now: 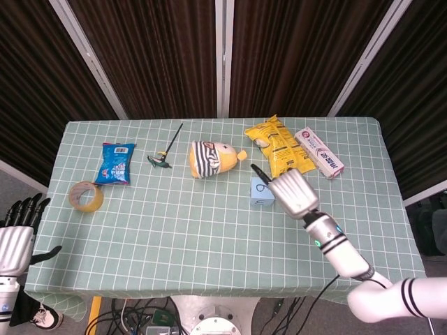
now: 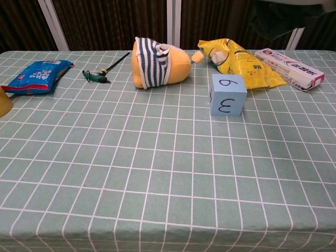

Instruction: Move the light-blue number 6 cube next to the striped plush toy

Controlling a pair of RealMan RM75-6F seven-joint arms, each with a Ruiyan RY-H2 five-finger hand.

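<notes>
The light-blue cube (image 1: 260,192) stands on the green checked tablecloth, a short gap right of and nearer than the striped plush toy (image 1: 209,159). In the chest view the cube (image 2: 227,94) shows a 6 on top and a 3 on its front, and the plush toy (image 2: 157,68) lies on its side to its left. My right hand (image 1: 293,192) hovers raised just right of the cube, holding nothing, and shows blurred at the chest view's top right edge. My left hand (image 1: 17,234) hangs off the table's near left corner with its fingers spread.
A yellow snack bag (image 1: 283,150) and a toothpaste box (image 1: 318,152) lie behind the cube to the right. A green-handled tool (image 1: 162,157), a blue packet (image 1: 115,162) and a tape roll (image 1: 86,196) lie on the left side.
</notes>
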